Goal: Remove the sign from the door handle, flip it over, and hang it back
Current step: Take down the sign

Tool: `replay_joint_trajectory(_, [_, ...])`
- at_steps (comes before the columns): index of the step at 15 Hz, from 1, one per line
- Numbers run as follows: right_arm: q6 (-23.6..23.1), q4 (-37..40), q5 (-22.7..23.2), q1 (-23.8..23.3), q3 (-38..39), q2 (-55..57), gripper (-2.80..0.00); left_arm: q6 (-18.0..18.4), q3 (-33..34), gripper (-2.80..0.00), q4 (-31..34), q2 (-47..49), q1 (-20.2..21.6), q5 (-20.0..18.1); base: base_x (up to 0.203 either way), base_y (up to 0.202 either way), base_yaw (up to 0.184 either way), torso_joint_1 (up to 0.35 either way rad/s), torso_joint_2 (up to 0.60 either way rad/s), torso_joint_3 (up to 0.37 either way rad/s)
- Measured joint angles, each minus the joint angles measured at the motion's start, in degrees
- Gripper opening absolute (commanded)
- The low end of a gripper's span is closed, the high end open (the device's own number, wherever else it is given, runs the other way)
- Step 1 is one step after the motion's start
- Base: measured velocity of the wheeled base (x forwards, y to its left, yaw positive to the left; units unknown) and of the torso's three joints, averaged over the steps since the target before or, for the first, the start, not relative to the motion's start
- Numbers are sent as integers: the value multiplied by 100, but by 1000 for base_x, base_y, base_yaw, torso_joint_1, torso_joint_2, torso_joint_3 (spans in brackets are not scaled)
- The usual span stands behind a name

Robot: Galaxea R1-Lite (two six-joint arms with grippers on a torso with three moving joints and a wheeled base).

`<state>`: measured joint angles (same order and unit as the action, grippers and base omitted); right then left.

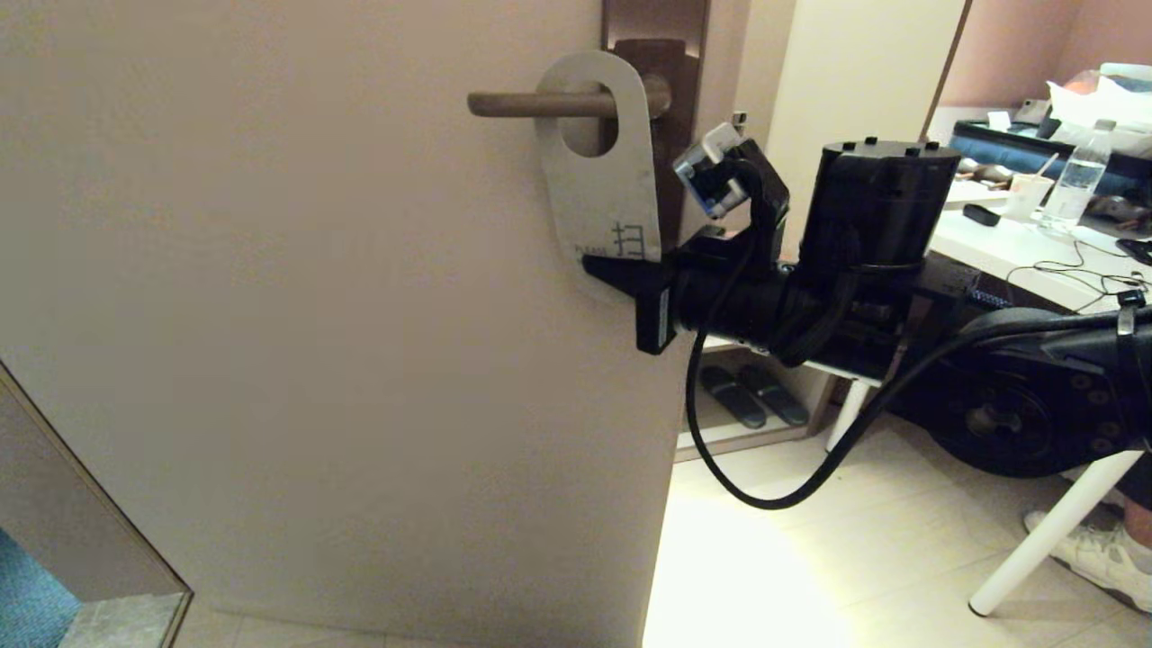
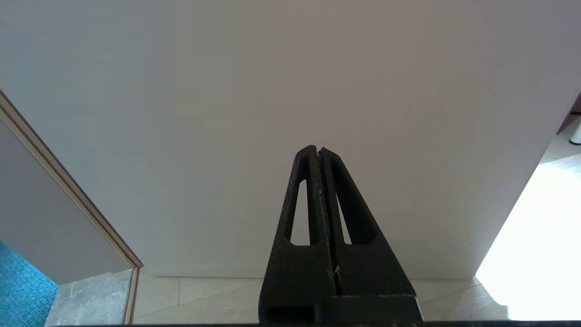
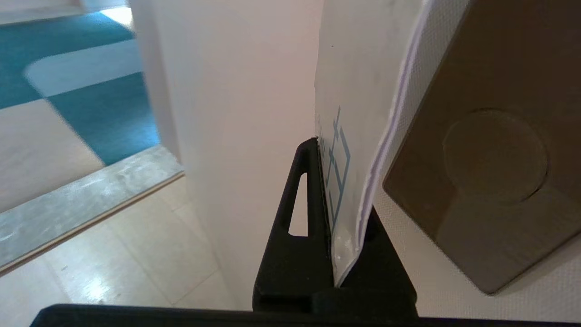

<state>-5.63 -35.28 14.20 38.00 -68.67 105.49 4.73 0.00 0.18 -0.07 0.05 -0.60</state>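
Sign (image 1: 601,193): flat off-white card, round hole over the bronze door handle (image 1: 540,104), upper centre.
Right gripper (image 1: 616,274): I see it clamped on the card's lower edge.
Left gripper (image 2: 319,152): fingers together.

The lower corner of the sign (image 1: 601,175) is hidden behind the right gripper (image 1: 601,267), so most of its printed wording is covered and only one large character and a few letters too small to read remain; in the right wrist view the card (image 3: 352,113) runs off the upper edge. The dark plate (image 1: 655,27) behind the door handle (image 1: 531,103) is cut off by the head view's top edge. The left arm lies outside the head view, and its wrist view shows the left gripper (image 2: 320,152) against the door (image 2: 290,81).
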Motion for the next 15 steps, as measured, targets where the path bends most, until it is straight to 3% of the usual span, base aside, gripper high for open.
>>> replay_joint_trajectory(8, [-4,-38,-1544,486,-1,61,-280,0,0,-280,0,0,2,-1,0,0,0,0,0,0])
replay_joint_trajectory(12, [-21,-597,-2314,726,-133,321,-280,0,0,-280,0,0,2,0,0,0,0,0,0,0])
replay_joint_trajectory(15, [-27,-658,-2550,844,-302,532,-280,-2,0,-280,0,0,2,0,0,0,0,0,0,0])
